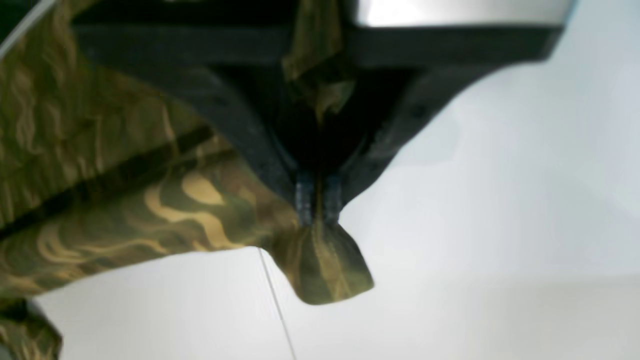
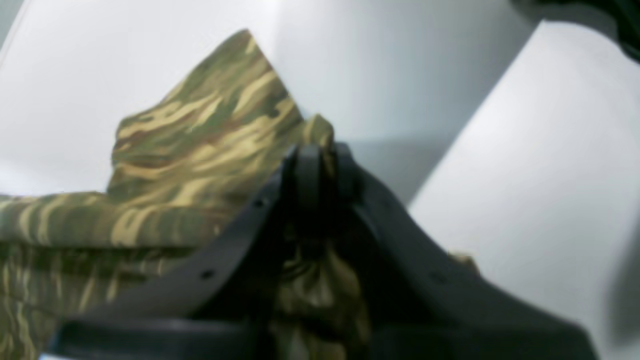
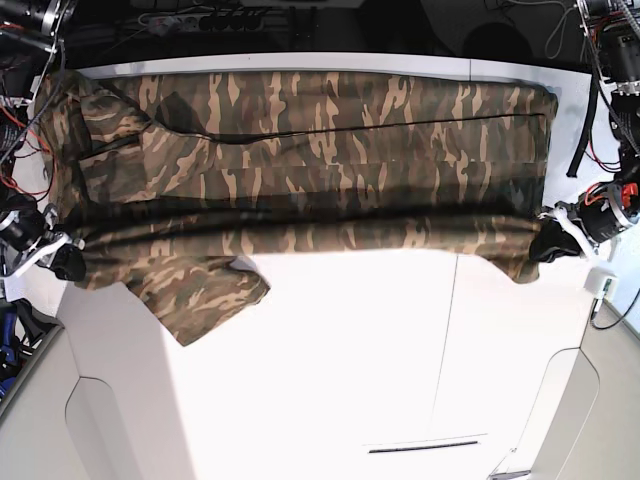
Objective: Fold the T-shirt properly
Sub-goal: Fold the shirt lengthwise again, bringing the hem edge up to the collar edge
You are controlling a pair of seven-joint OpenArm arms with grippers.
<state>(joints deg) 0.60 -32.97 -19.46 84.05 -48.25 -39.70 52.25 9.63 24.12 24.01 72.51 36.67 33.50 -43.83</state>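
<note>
Both tools, left tool [image 1: 318, 200] and right tool [image 2: 316, 167], are pinching the T-shirt [image 3: 300, 150] edge, stretching it taut for folding over the surface [image 3: 350, 350].

The near half of the white tabletop [image 3: 330, 370] lies bare for a pincer to cross, while the stretched T-shirt [image 3: 300, 170] blankets the far half edge to edge, one sleeve [image 3: 205, 295] drooping into the open space.
</note>
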